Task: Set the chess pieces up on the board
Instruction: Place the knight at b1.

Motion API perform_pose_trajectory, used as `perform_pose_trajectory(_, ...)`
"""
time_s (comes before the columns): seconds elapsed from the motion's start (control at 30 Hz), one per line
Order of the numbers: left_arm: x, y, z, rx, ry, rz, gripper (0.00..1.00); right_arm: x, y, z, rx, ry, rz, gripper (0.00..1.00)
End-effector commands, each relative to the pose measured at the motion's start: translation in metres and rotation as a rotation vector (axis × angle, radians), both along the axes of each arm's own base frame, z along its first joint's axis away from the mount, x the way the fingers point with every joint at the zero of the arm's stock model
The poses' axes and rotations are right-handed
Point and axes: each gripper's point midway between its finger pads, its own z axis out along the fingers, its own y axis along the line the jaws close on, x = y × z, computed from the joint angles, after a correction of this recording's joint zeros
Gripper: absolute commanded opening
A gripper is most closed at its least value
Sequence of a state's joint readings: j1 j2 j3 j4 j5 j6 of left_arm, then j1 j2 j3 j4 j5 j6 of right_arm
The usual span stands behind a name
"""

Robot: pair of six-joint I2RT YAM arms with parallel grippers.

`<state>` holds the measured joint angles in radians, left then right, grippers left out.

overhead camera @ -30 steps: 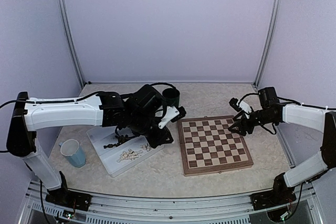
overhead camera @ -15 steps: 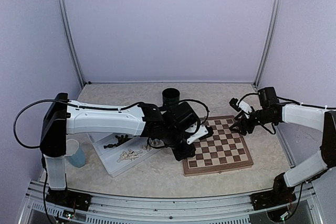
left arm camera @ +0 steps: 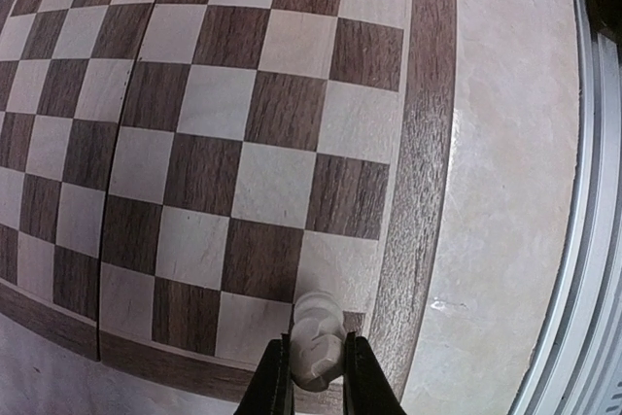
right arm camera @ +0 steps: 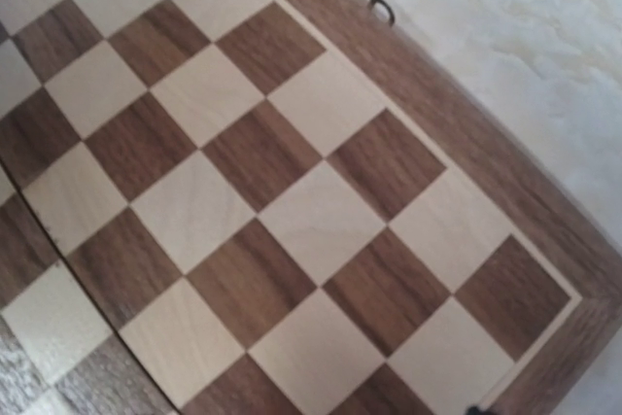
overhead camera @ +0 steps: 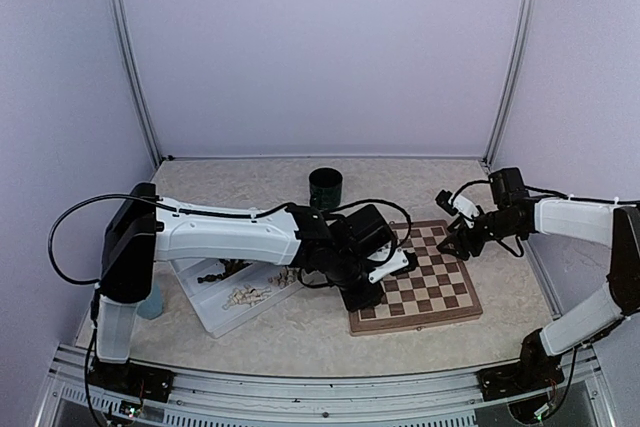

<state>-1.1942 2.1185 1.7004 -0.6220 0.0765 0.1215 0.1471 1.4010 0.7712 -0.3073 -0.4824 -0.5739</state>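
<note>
The wooden chessboard [overhead camera: 440, 292] lies right of centre with no pieces standing on it. My left gripper [overhead camera: 366, 297] is over its near-left corner. In the left wrist view it [left arm camera: 316, 378] is shut on a cream chess piece [left arm camera: 317, 335], held just above a corner square of the board [left arm camera: 243, 94]. My right gripper [overhead camera: 452, 244] hovers over the board's far right corner. Its fingers do not show in the right wrist view, which shows only bare checks [right arm camera: 292, 191]. More cream pieces [overhead camera: 248, 295] and dark pieces [overhead camera: 222, 272] lie in the white tray [overhead camera: 205, 309].
A dark green cup [overhead camera: 325, 187] stands behind the board. A light blue cup [overhead camera: 150, 299] is partly hidden behind the left arm near the tray. A small metal latch [right arm camera: 384, 10] sits on the board's edge. Frame rails run along the table's near edge.
My left arm has swung right from the tray to the board's near-left corner, carrying the cream piece. My right gripper has barely moved.
</note>
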Motion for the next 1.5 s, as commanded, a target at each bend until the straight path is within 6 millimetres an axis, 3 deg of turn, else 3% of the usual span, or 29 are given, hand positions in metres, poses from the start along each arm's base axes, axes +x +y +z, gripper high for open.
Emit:
perform_pose_trajectory(0.0, -0.006, -0.013, -0.004, 0.003, -0.016, -0.047, 0.05, 0.004, -0.004, -0.001, -0.003, 0.009, -0.019, 0.68)
perform_pose_trajectory(0.43, -0.008, -0.017, -0.016, 0.048, -0.017, -0.071, 0.10, 0.003, -0.004, -0.004, -0.010, 0.015, -0.013, 0.68)
perform_pose_trajectory(0.57, -0.007, -0.016, -0.018, 0.054, -0.025, -0.066, 0.24, 0.001, -0.004, -0.006, -0.011, 0.022, -0.010, 0.68)
perform_pose_trajectory(0.8, -0.007, -0.017, -0.016, 0.046, -0.039, -0.065, 0.35, 0.001, -0.004, -0.005, -0.011, 0.023, -0.007, 0.68)
perform_pose_trajectory(0.9, -0.003, -0.014, -0.010, 0.045, -0.070, -0.055, 0.43, 0.000, -0.004, -0.004, -0.011, 0.022, -0.007, 0.69)
perform_pose_trajectory(0.97, -0.001, -0.010, 0.005, 0.016, -0.097, -0.050, 0.52, 0.000, -0.004, -0.004, -0.009, 0.023, -0.006, 0.69)
perform_pose_trajectory(1.03, 0.010, 0.001, 0.021, -0.014, -0.133, -0.017, 0.56, 0.000, -0.003, -0.004, -0.005, 0.024, -0.001, 0.69)
perform_pose_trajectory(1.1, 0.026, 0.018, 0.053, -0.077, -0.154, 0.056, 0.56, 0.000, -0.002, -0.004, 0.000, 0.024, 0.003, 0.69)
perform_pose_trajectory(1.2, 0.063, 0.058, 0.073, -0.103, -0.153, 0.228, 0.55, 0.000, 0.000, -0.002, 0.008, 0.024, 0.007, 0.69)
perform_pose_trajectory(1.33, 0.109, 0.134, 0.061, -0.031, -0.138, 0.499, 0.46, 0.001, 0.000, -0.002, 0.006, 0.021, 0.007, 0.69)
perform_pose_trajectory(1.4, 0.114, 0.162, 0.045, 0.033, -0.098, 0.564, 0.40, 0.002, -0.001, -0.003, 0.003, 0.021, 0.005, 0.69)
perform_pose_trajectory(1.47, 0.113, 0.175, 0.033, 0.070, -0.068, 0.586, 0.39, 0.002, 0.000, -0.005, 0.000, 0.026, 0.004, 0.69)
